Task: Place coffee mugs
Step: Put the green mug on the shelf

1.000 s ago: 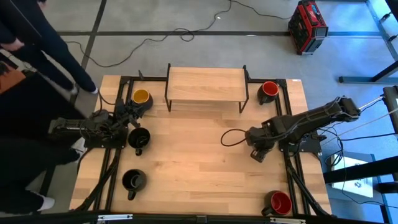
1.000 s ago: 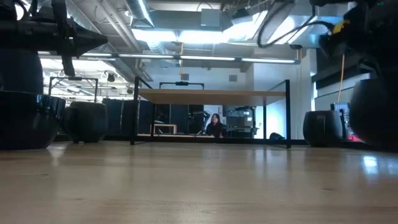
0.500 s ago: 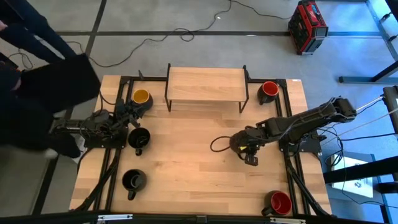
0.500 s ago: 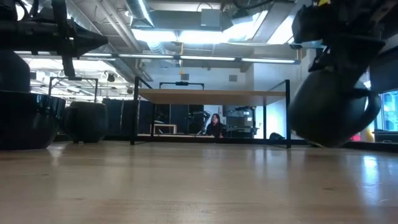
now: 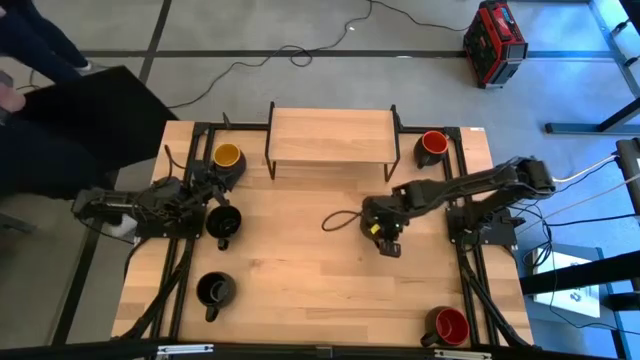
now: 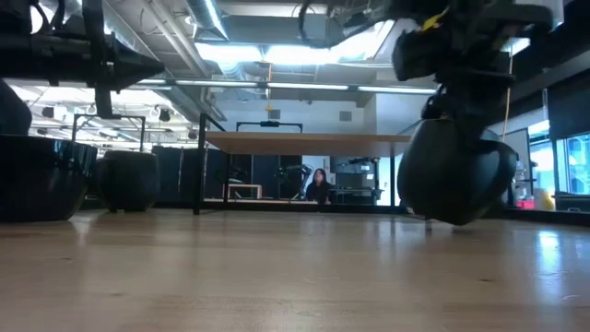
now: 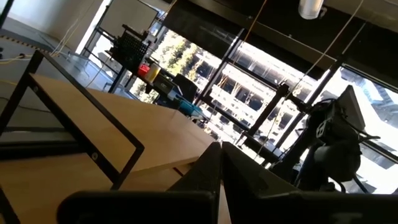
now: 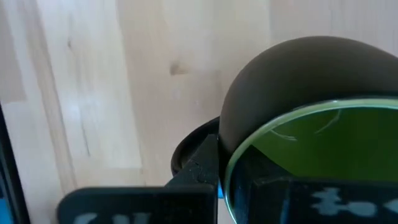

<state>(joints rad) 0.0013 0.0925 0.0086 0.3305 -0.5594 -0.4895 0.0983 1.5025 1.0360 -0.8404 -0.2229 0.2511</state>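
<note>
The right gripper (image 5: 384, 232) is gripping the rim of a black, green-lined ceramic mug (image 8: 298, 124), its tilted base down at the table top, mid-table, with the low wooden shelf (image 5: 332, 136) lying just beyond.

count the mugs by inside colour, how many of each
red inside: 2, one by the shelf's right end, one at the near right corner
yellow-orange inside: 1
black inside: 2
green inside: 1, held by the right gripper
total: 6
</note>
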